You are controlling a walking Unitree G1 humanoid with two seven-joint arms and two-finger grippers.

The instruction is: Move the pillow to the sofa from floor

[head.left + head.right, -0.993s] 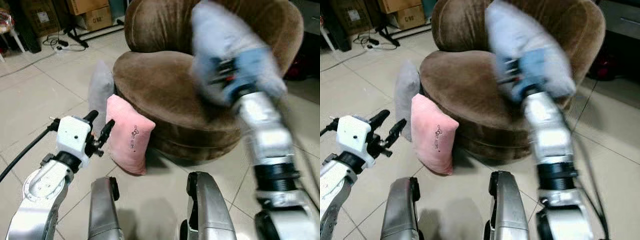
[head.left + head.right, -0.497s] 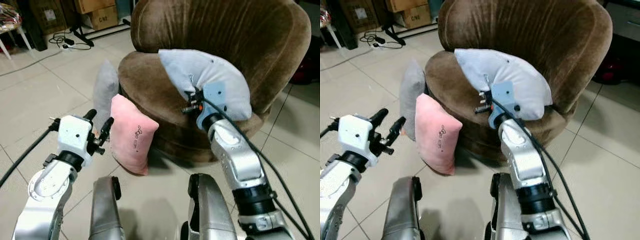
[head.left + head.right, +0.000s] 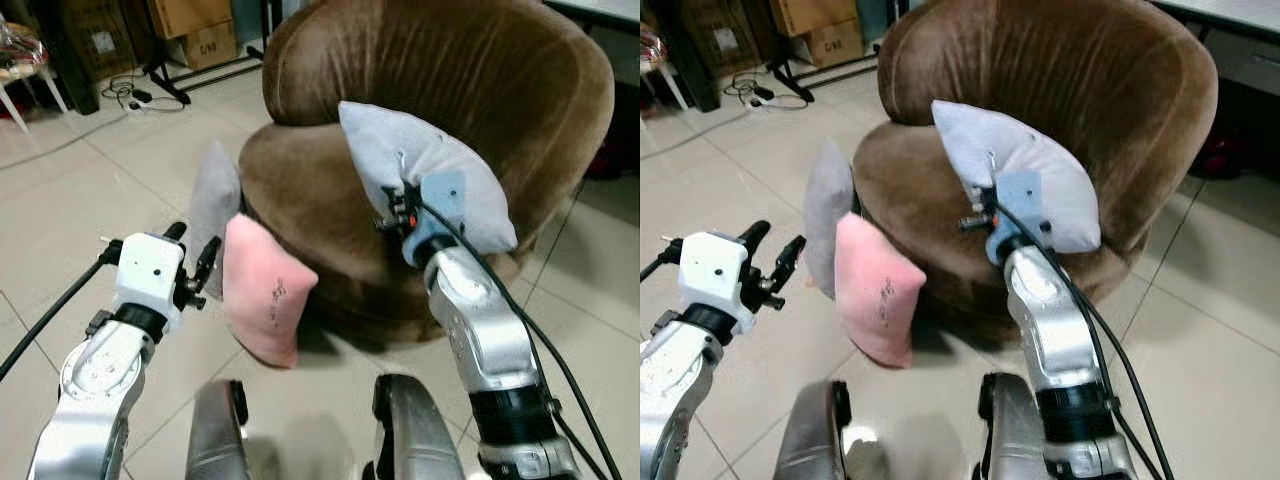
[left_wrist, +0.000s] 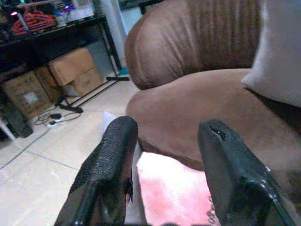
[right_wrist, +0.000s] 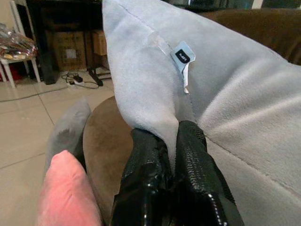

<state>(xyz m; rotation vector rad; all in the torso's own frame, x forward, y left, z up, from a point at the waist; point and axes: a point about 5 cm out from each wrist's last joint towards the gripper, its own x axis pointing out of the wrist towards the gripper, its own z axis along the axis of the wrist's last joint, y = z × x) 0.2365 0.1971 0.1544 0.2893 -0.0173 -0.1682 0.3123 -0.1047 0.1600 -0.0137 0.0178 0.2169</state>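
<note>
The light grey pillow [image 3: 425,180] is up over the seat of the brown sofa [image 3: 500,80], leaning toward the backrest on the right side, its lower edge at the seat cushion. The right gripper [image 5: 167,155] has its two black fingers pressed together on a fold of the pillow's fabric near a small white tag [image 5: 183,56], and the right arm [image 3: 480,330] reaches up from the near side to it. On the tiled floor [image 3: 80,200] to the left of the sofa, a pink pillow [image 3: 262,290] stands on edge against the sofa's base, with a grey pillow [image 3: 213,195] just behind it, farther off. The left gripper [image 3: 190,255] hangs near the pink pillow, its fingers spread apart and holding nothing. Cardboard boxes [image 3: 190,25] and a cable [image 3: 130,95] sit on the far left.
</note>
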